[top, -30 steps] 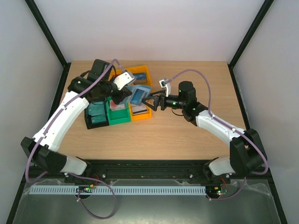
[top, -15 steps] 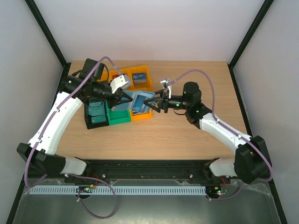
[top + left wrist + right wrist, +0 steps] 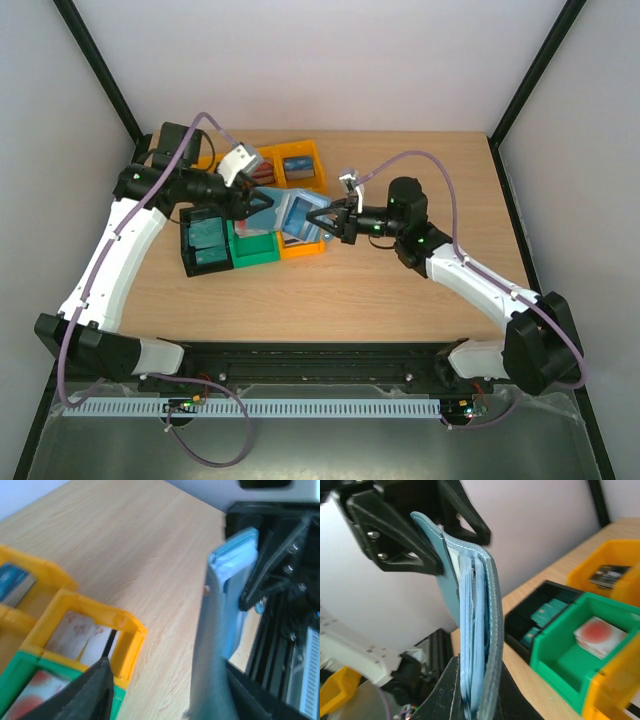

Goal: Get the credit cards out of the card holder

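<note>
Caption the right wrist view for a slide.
Right gripper pinches the card holder edge-on; left gripper, open, straddles its top; green bin behind.

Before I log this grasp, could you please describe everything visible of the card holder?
The card holder is a teal-blue, leather-like folding case with pale blue inner sleeves. It is partly open and held on edge in mid-air. The right gripper pinches one end between its fingers, and the outer flap sits between the left gripper's spread fingers.

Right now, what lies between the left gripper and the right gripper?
The card holder fills the gap between the left gripper and the right gripper, which clamps it. This shows in the top external and right wrist views.
</note>
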Action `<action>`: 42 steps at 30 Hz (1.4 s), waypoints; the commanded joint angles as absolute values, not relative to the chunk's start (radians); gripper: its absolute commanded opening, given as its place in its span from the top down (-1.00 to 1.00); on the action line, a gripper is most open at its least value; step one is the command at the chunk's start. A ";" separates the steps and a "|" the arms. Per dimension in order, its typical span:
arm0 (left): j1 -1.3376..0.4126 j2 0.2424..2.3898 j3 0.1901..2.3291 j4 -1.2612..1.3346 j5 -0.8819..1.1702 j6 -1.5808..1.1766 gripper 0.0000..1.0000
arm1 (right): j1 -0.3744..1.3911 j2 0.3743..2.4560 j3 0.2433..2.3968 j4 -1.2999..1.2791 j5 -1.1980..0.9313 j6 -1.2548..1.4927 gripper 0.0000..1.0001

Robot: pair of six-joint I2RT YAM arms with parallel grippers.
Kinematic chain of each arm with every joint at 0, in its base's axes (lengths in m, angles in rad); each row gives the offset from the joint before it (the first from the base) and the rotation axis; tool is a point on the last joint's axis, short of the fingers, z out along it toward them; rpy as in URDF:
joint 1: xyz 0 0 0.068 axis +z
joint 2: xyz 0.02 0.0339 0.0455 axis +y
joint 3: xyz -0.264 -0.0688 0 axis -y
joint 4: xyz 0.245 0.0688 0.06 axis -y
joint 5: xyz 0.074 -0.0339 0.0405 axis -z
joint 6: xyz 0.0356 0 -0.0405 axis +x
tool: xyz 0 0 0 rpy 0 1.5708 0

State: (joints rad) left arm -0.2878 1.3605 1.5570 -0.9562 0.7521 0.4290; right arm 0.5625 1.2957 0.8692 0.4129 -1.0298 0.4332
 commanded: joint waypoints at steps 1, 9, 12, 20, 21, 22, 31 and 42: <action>-0.204 1.322 1.527 -0.821 0.690 0.299 -0.29 | 0.562 1.306 0.938 0.208 -0.786 0.378 0.97; -0.187 1.310 1.491 -0.818 0.826 0.301 -0.25 | 0.594 1.405 1.057 0.018 -0.568 0.384 0.97; -0.229 1.312 1.445 -0.857 0.965 0.361 -0.14 | 0.608 1.409 1.050 0.058 -0.633 0.383 0.97; -0.291 1.354 1.400 -0.796 0.957 0.310 -0.05 | 0.612 1.354 0.971 0.299 -0.922 0.445 0.97; -0.291 1.351 1.397 -0.792 0.946 0.305 -0.01 | 0.612 1.345 0.964 0.317 -0.945 0.448 0.97; -0.291 1.349 1.390 -0.786 0.937 0.303 0.00 | 0.612 1.336 0.957 0.334 -0.965 0.452 0.97; -0.298 1.350 1.356 -0.778 0.950 0.299 0.16 | 0.612 1.313 0.917 0.492 -1.014 0.530 0.97; -0.314 1.348 1.356 -0.794 0.936 0.328 0.17 | 0.612 1.319 0.916 0.554 -0.965 0.576 0.97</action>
